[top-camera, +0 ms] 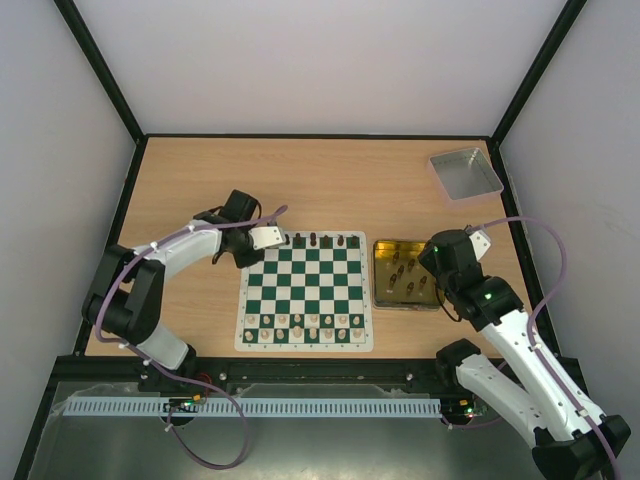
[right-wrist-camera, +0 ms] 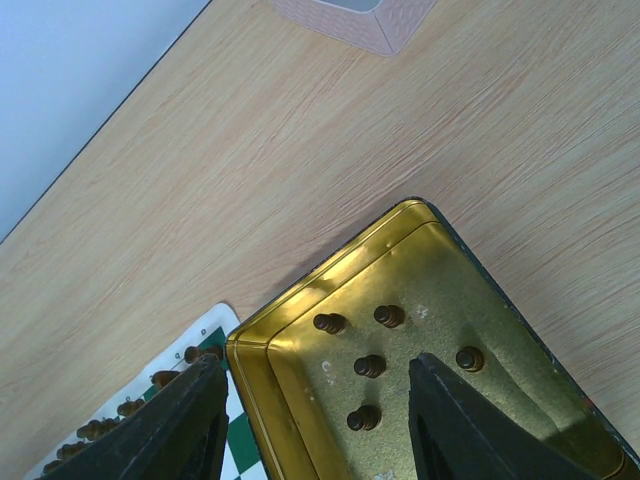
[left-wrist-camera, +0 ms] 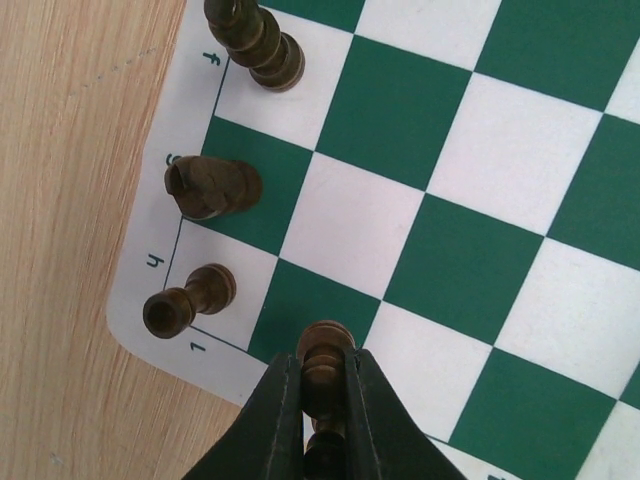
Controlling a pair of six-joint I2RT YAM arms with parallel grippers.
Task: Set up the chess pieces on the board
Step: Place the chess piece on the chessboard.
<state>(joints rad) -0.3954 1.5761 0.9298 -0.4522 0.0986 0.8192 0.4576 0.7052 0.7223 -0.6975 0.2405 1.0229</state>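
The green-and-white board point(top-camera: 305, 290) lies at mid-table. Dark chess pieces point(top-camera: 325, 240) stand along its far row. My left gripper point(top-camera: 268, 238) is at the board's far left corner, shut on a dark pawn point(left-wrist-camera: 325, 338) over a green square point(left-wrist-camera: 285, 320) beside the corner rook point(left-wrist-camera: 190, 300). Whether the pawn touches the board I cannot tell. A knight point(left-wrist-camera: 212, 187) and a bishop point(left-wrist-camera: 258, 42) stand further along that row. My right gripper point(right-wrist-camera: 315, 365) hangs open above the gold tin point(right-wrist-camera: 300, 290), where several dark pawns point(right-wrist-camera: 369, 366) stand, none between its fingers.
Pale cream pieces point(top-camera: 305, 325) fill the board's two near rows. The gold tin point(top-camera: 382, 290) sits just right of the board. A grey tray point(top-camera: 465, 172) is at the far right corner. Bare wood point(top-camera: 300, 180) stretches beyond the board.
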